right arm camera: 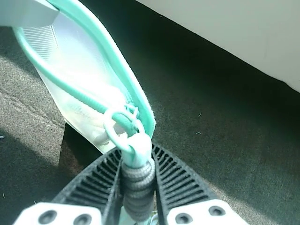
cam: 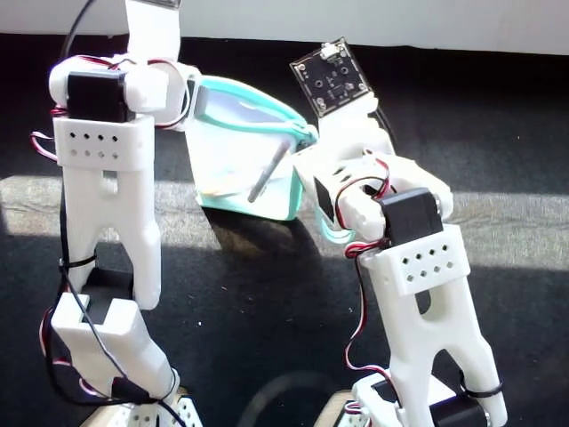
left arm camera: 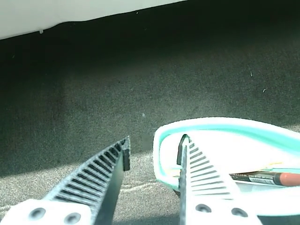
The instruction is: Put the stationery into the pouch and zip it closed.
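High view: we see the pouch (cam: 244, 173) between the two arms, mouth open, pen (cam: 269, 169) inside. Left wrist view: left gripper (left arm camera: 154, 139) is wide apart, straddling the pouch rim (one finger inside), gripping nothing. Right wrist view: right gripper (right arm camera: 137, 150) is clamped on the zipper pull (right arm camera: 137, 180) at the pouch's end.
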Controlling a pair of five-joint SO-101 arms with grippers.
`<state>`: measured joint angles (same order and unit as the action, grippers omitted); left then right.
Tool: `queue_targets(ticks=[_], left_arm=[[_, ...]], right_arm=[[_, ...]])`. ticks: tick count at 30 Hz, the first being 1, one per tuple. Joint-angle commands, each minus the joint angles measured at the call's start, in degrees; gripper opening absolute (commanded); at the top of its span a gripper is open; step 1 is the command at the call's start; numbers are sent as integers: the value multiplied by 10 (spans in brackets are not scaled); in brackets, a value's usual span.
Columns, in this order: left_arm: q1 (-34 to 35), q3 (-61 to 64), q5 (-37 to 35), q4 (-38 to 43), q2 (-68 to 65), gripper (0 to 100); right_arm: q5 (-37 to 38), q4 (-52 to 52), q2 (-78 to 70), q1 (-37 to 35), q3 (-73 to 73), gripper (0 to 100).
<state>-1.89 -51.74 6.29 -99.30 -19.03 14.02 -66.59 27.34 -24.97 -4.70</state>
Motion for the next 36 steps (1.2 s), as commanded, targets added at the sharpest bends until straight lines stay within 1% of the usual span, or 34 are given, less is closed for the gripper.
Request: queue_targets(ticks=[1, 6, 10, 12, 17, 20, 22, 26, 28, 32, 36], left_arm=[[-15, 0, 3, -16, 60, 184], [36, 3, 2, -16, 148, 159], [87, 0, 2, -15, 205, 146], [102, 0, 2, -15, 229, 147], [109, 5, 2, -19, 257, 147], [105, 51, 2, -19, 259, 146], [82, 97, 2, -19, 260, 136], [16, 186, -2, -16, 255, 28], [-14, 227, -24, -5, 255, 8], [-59, 315, -65, 82, 255, 15], [-71, 371, -104, 174, 255, 17]], right_arm=[[5, 12, 20, 7, 24, 5], [4, 43, 21, 7, 65, 5], [4, 36, -7, 5, 135, 5], [5, 15, -37, 7, 170, 5], [4, -30, -109, 4, 258, 5], [3, -30, -135, 4, 325, 5], [4, -30, -149, 4, 372, 5], [5, -31, -178, 4, 436, 5], [5, -31, -189, 1, 456, 5], [13, -29, -204, -32, 484, 5], [89, -30, -205, -62, 515, 5]])
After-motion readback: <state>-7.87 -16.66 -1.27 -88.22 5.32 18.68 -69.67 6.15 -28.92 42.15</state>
